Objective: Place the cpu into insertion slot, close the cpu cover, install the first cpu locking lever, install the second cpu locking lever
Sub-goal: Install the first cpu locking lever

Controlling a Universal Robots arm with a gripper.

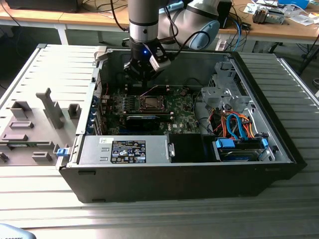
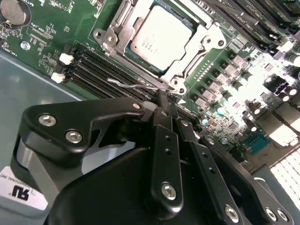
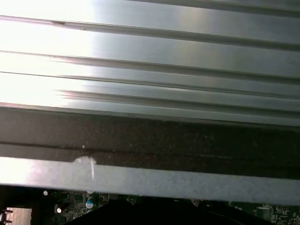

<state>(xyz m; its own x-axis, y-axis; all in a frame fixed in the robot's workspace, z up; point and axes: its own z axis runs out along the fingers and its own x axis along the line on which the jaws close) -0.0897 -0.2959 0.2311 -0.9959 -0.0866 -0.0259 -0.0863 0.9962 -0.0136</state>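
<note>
The gripper (image 2: 161, 96) has its two black fingers (image 2: 165, 123) pressed together into a narrow tip, and that tip touches a thin wire locking lever (image 2: 129, 86) slanting up from one corner of the socket. Whether the tip actually pinches the wire I cannot tell. In the exterior view the gripper (image 1: 143, 81) hangs inside the open computer case (image 1: 149, 184), just above the green motherboard (image 1: 182, 117).

The cpu (image 2: 160, 35) sits flat in its socket, silver top facing up, its square outline turned diagonally in the second wrist view. The cpu cover (image 2: 199, 49) lies down around it, framing the chip through its window. The lever's long axis slants up and away from the cover's nearer edge, over the black memory slots (image 2: 93, 70). Faint print marks the chip's top, too small to read.

From the exterior view's left: a grey tray (image 1: 35, 119) of moulded holders rests beside the case, then a power supply (image 1: 124, 149) with a black label whose text is illegible, then orange and blue cables (image 1: 237, 124) towards the exterior view's right.

In the first wrist view, a ribbed metal surface (image 3: 150, 56) lies above the case's dark wall.
</note>
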